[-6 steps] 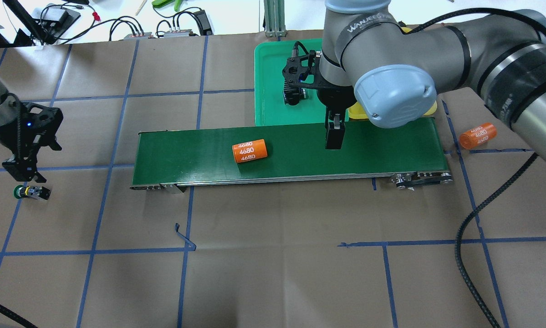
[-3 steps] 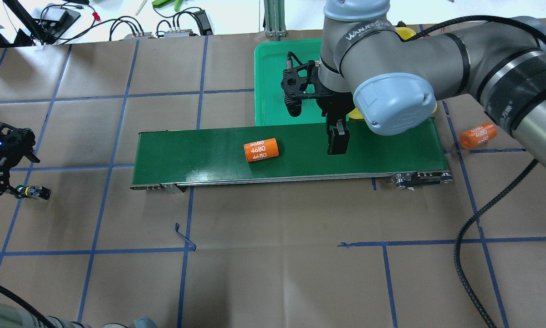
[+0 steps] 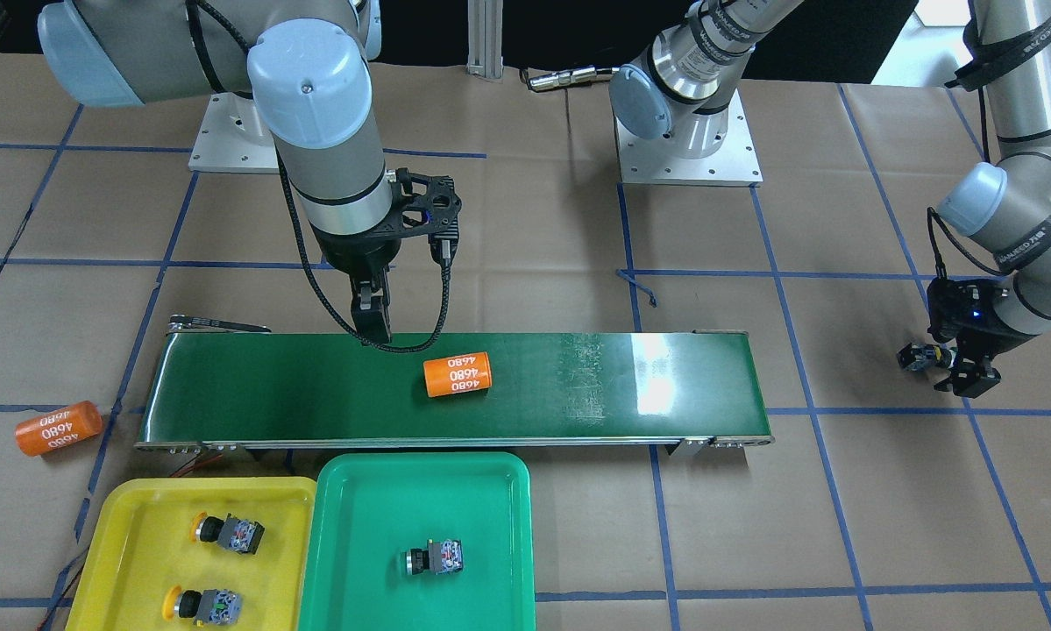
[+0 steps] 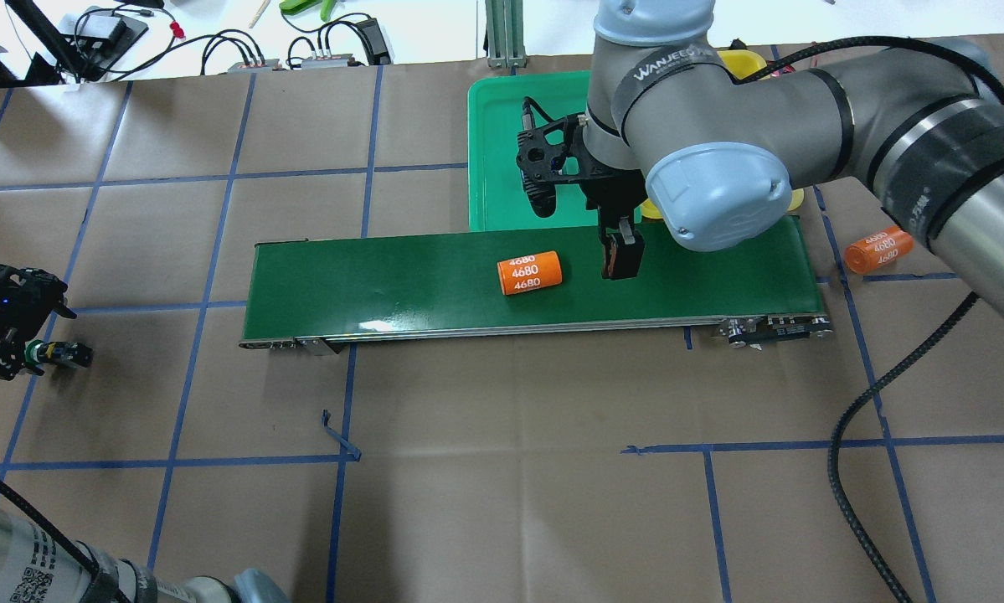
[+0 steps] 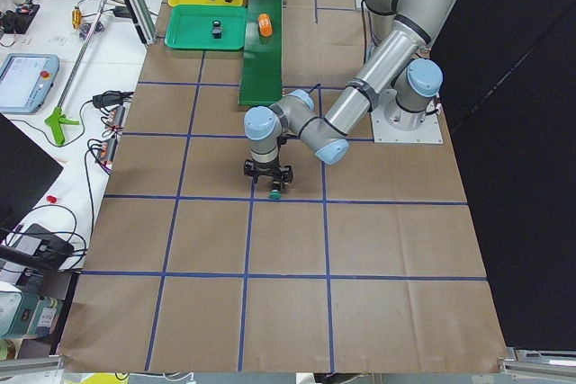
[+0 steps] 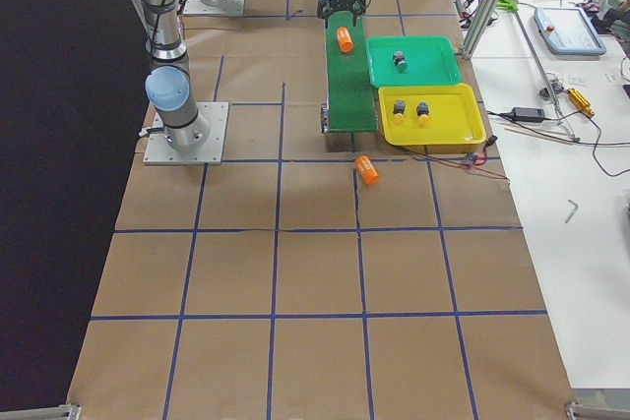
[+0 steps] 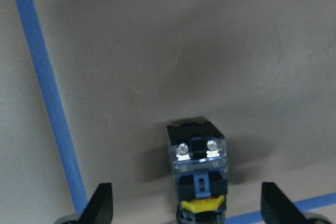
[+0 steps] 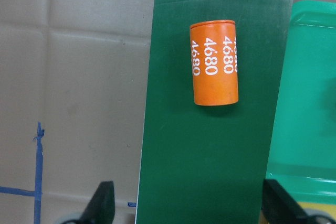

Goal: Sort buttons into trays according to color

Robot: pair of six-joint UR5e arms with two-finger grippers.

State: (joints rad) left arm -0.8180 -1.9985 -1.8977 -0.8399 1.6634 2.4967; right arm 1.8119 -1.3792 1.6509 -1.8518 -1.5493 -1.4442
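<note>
A green-capped button lies on its side on the brown paper at the table's left end. My left gripper is open and low around it; in the left wrist view the button sits between the two fingers. It also shows in the front view. My right gripper is open and empty above the conveyor. The yellow tray holds two yellow buttons. The green tray holds one green button.
A long dark-green conveyor belt crosses the middle of the table. An orange "4680" cylinder lies on it just left of my right gripper. A second orange cylinder lies on the paper beyond the belt's right end. Cables lie along the far edge.
My left gripper has swung left and come down around the green button. The orange cylinder has travelled right along the belt toward my right gripper, which has barely moved.
</note>
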